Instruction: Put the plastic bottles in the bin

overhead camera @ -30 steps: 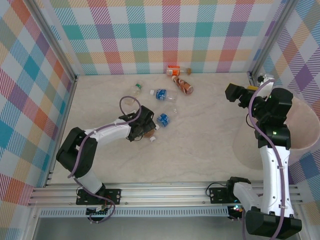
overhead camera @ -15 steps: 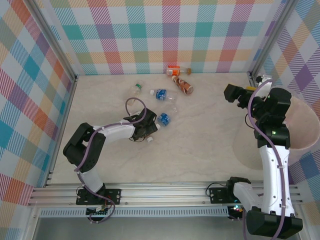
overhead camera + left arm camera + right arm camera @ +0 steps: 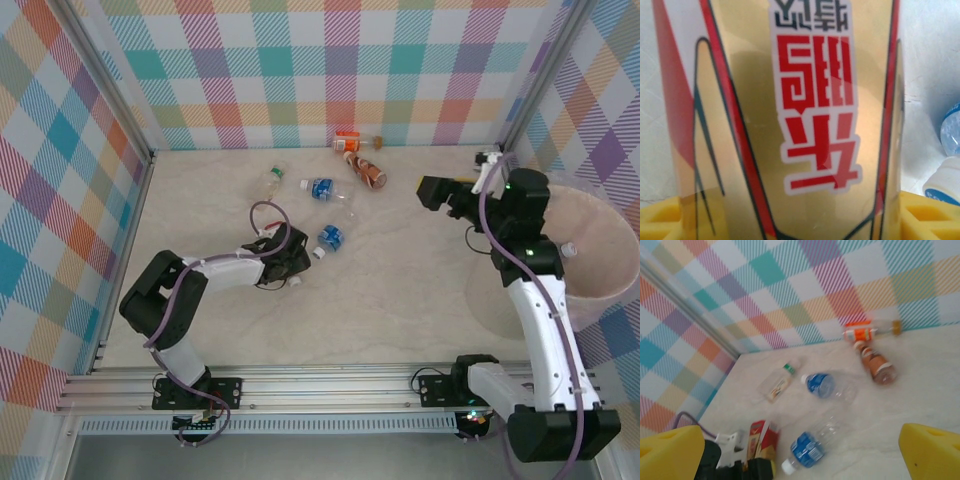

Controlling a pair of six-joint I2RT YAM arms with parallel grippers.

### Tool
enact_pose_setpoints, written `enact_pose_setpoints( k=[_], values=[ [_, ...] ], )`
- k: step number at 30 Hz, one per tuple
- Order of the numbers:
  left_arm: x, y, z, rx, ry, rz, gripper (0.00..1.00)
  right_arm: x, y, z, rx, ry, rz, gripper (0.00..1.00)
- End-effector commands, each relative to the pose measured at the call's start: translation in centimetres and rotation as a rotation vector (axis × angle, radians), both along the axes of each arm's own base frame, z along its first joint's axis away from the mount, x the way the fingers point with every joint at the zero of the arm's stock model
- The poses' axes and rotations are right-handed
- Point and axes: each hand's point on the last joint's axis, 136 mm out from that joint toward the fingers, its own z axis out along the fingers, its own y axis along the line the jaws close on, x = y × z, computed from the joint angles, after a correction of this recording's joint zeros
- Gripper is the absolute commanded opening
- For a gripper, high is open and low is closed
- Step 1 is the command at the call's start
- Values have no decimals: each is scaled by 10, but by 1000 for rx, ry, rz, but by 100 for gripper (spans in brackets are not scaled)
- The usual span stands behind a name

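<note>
A bottle with a red-and-gold label (image 3: 790,100) lies on the table, and my left gripper (image 3: 288,262) is closing on it; its yellow pads (image 3: 662,217) are on both sides. That bottle (image 3: 760,437) also sits at the lower left of the right wrist view. A blue-labelled bottle (image 3: 328,238) lies just right of it. Farther back lie another blue-labelled bottle (image 3: 323,187), a small green-capped one (image 3: 272,178), a brown one (image 3: 369,171) and an orange-labelled one (image 3: 350,141). My right gripper (image 3: 432,192) hangs open and empty, left of the bin (image 3: 612,292).
Checked walls close off the back and both sides. The bin stands at the right wall beside the right arm. The left arm's purple cable (image 3: 262,212) loops above its wrist. Open tabletop lies between the bottles and the bin.
The left gripper came down over the red-and-gold bottle and its jaws narrowed onto it. The right arm swung left, away from the bin, with its gripper still open.
</note>
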Motion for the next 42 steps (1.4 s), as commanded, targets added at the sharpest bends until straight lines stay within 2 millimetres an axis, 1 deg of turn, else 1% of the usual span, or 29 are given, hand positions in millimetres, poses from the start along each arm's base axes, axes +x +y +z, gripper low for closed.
enact_pose_setpoints(
  k=[1,3,5,8,11,14,17,21,24,27,30,31,33,35,39,42],
  values=[
    [8,-2,21,-30,-76,-36,63,0,23,-4,13,0,65,100],
    [10,-1,28,-36,-100,-47,61,0,36,-7,1,7,93,100],
    [12,-6,38,-73,-133,-85,61,2,43,-11,-4,16,98,100],
    [13,-19,65,-132,-216,-177,59,5,52,-17,-2,42,102,100],
    [12,-33,98,-185,-292,-276,55,8,58,-19,16,65,110,100],
    [9,-47,133,-245,-366,-359,53,11,64,-19,65,100,115,100],
    [3,-65,168,-335,-431,-453,53,13,75,-19,153,152,145,100],
    [-9,-94,210,-468,-498,-588,53,6,98,-11,237,195,280,100],
    [-20,-116,237,-547,-533,-695,53,5,110,-7,265,216,341,100],
    [-29,-135,255,-596,-562,-775,53,5,117,-6,278,226,364,100],
    [-31,-148,262,-596,-568,-813,53,0,126,5,334,193,449,100],
    [-32,-152,264,-592,-569,-823,53,-1,127,7,345,188,454,100],
    [-33,-158,265,-574,-568,-841,53,9,121,3,345,203,372,100],
    [-31,-162,261,-545,-561,-832,54,15,117,-6,329,230,316,100],
    [-34,-170,257,-530,-553,-843,54,17,120,-16,327,265,314,100],
    [-38,-176,254,-502,-553,-859,54,20,122,-17,318,273,299,100]
  ],
)
